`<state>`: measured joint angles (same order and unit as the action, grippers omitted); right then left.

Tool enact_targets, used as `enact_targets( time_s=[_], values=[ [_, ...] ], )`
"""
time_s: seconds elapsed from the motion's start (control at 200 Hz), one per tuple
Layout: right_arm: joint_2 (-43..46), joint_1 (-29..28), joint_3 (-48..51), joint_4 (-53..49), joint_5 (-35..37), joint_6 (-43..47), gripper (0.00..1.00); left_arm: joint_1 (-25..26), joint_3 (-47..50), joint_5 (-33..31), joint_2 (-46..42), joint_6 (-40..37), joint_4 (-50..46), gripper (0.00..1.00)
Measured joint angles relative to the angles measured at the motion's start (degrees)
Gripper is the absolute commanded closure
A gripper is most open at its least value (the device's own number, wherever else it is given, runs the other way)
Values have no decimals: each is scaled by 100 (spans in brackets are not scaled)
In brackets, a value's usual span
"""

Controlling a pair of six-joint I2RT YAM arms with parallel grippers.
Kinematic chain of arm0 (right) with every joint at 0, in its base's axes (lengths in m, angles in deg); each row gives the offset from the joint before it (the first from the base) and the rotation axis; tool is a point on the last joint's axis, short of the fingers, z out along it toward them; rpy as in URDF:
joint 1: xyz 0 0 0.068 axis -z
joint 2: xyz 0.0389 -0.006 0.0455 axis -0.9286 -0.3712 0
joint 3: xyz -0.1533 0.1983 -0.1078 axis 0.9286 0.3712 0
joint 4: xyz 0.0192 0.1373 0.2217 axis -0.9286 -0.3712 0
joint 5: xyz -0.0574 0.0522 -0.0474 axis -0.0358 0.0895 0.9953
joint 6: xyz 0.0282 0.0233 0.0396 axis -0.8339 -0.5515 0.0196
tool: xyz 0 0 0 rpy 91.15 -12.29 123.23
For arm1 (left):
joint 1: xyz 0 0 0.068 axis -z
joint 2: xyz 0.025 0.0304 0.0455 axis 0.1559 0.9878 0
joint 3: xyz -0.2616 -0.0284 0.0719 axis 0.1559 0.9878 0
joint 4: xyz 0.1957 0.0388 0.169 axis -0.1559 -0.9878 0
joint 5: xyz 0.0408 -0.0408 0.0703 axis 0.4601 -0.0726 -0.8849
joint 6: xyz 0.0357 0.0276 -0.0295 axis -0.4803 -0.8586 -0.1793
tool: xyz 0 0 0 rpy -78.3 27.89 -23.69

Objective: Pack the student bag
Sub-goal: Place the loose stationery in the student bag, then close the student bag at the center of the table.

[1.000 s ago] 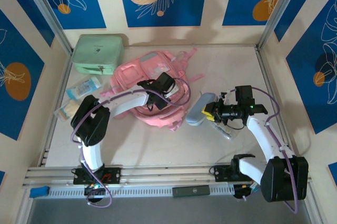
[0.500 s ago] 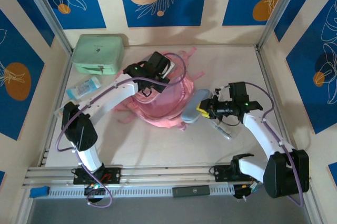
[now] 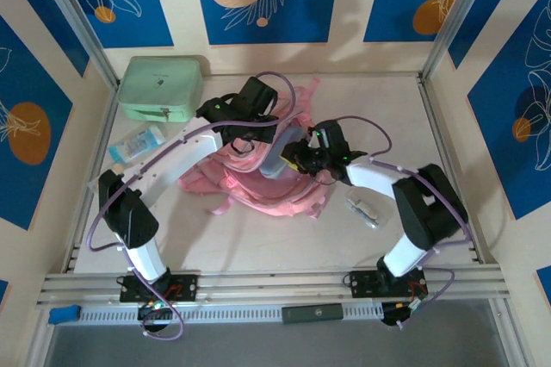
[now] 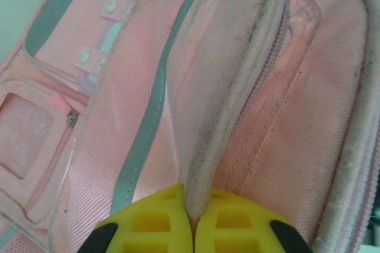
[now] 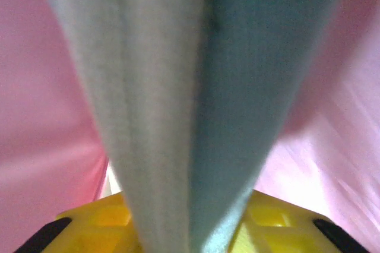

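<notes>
The student bag [image 3: 258, 186], a big pink backpack, lies mid-table with its main compartment pulled open. My left gripper [image 3: 248, 126] is shut on the bag's grey zip rim [image 4: 237, 87] and holds that flap up; its yellow fingers [image 4: 148, 223] pinch the edge. My right gripper [image 3: 297, 158] is shut on the grey-blue pencil case [image 3: 274, 164], whose far end pokes into the bag's opening. In the right wrist view the pencil case [image 5: 190, 87] stands close between the yellow fingers [image 5: 101, 220], with pink fabric on both sides.
A mint green zip case [image 3: 161, 87] sits at the back left. A blue-white packet [image 3: 138, 143] lies in front of it. A small clear item [image 3: 362, 209] lies on the table right of the bag. Metal posts frame the table's sides.
My right gripper has carried the pencil case leftward from the table into the bag's opening. My left gripper has lifted the bag's rim up and toward the far side.
</notes>
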<state>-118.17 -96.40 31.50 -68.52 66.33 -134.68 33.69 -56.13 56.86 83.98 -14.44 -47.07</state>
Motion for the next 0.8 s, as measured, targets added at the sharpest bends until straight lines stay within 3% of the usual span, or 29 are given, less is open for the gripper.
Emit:
enact_targets(
  time_s=[0.12, 0.255, 0.35, 0.525, 0.795],
  values=[
    [-389, -138, -223, 402, 96, -66, 44, 0, 13, 22, -22, 162, 44, 100],
    [-308, -140, -245, 260, 223, -76, 44, 0, 44, 22, -92, 247, 48, 100],
    [-13, -181, -247, -448, 603, -105, 52, 0, 157, 42, -190, 280, 114, 100],
    [142, -365, -243, -901, 772, -444, 79, -2, 374, 92, -389, 400, 238, 100],
    [-1021, -750, -758, -66, 520, -669, 85, 0, 444, 173, -428, 555, 343, 100]
  ],
)
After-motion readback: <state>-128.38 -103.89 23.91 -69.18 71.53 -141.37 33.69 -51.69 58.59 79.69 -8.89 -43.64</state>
